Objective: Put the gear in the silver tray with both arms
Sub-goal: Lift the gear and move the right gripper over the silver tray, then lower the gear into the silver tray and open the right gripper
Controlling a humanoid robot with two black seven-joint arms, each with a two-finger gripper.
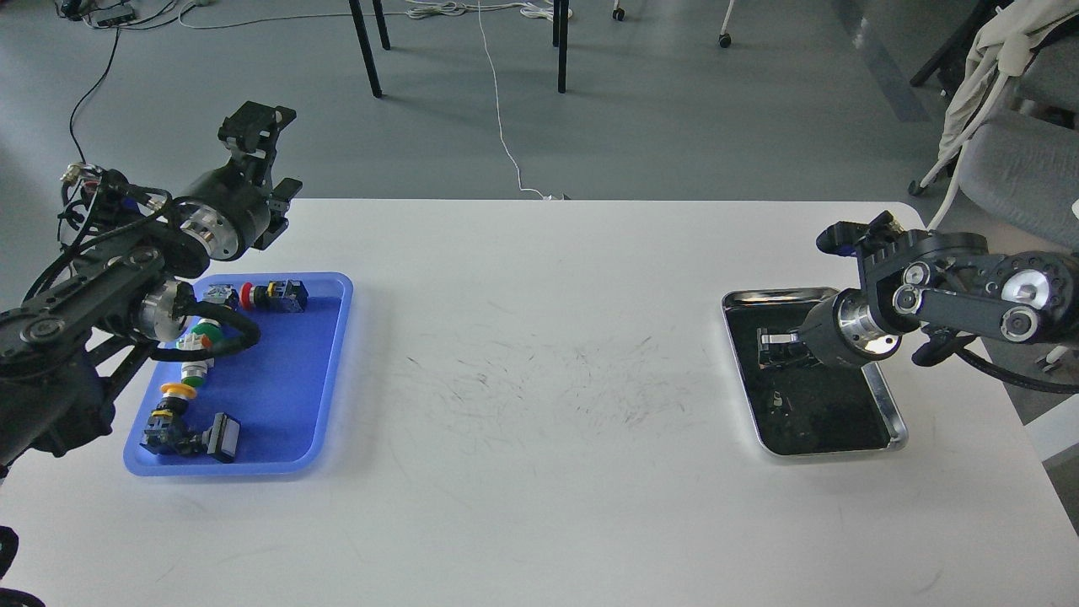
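The shiny rectangular stainless-steel tray [887,396] with rounded corners lies on the right side of the white table [539,354], its long axis running near-to-far and leaning slightly left at the far end. Its dark mirror-like base reflects the arm above it. The right black jointed arm [969,295] enters from the right edge and reaches over the tray's far half — its gripper [780,347] appears only as a dark shape over the base, so whether its fingers are apart or closed cannot be told. On the table's left side, well apart, a blue plastic tray [287,396] holds several small push-button switches [270,295]. The left gripper [257,126] is raised beyond that tray's far edge — its fingers are apart.
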